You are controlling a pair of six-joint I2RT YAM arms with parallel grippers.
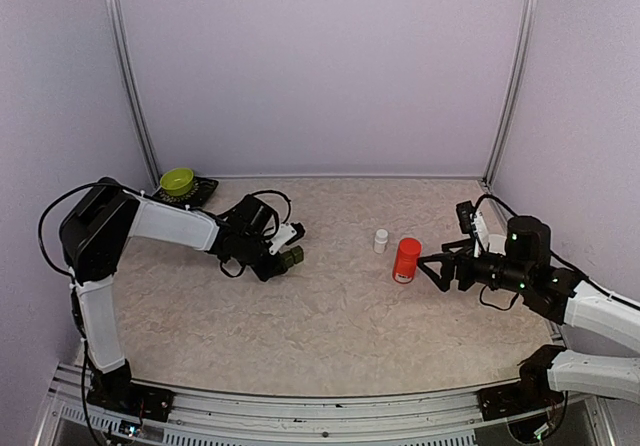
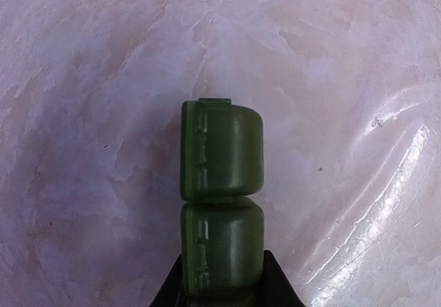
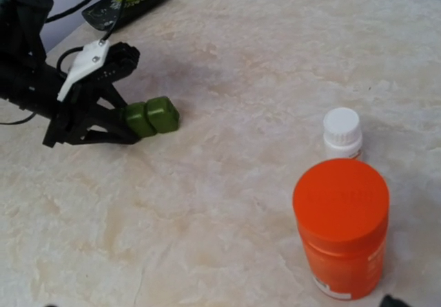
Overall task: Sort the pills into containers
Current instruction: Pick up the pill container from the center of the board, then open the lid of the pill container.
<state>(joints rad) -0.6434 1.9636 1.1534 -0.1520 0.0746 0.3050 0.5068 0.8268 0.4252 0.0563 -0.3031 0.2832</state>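
The dark green container strip (image 1: 292,257) lies low over the table left of centre, and my left gripper (image 1: 279,261) is shut on its near end. In the left wrist view two of its closed compartments (image 2: 222,183) stick out ahead of the black fingers (image 2: 277,285). It also shows in the right wrist view (image 3: 153,116). My right gripper (image 1: 428,271) is open and empty, just right of the red bottle (image 1: 406,260). No loose pills are visible.
A tiny white bottle (image 1: 381,240) stands just left of and behind the red bottle (image 3: 342,224). A lime green bowl (image 1: 177,180) sits on a black tray (image 1: 205,188) at the back left corner. Walls enclose the table.
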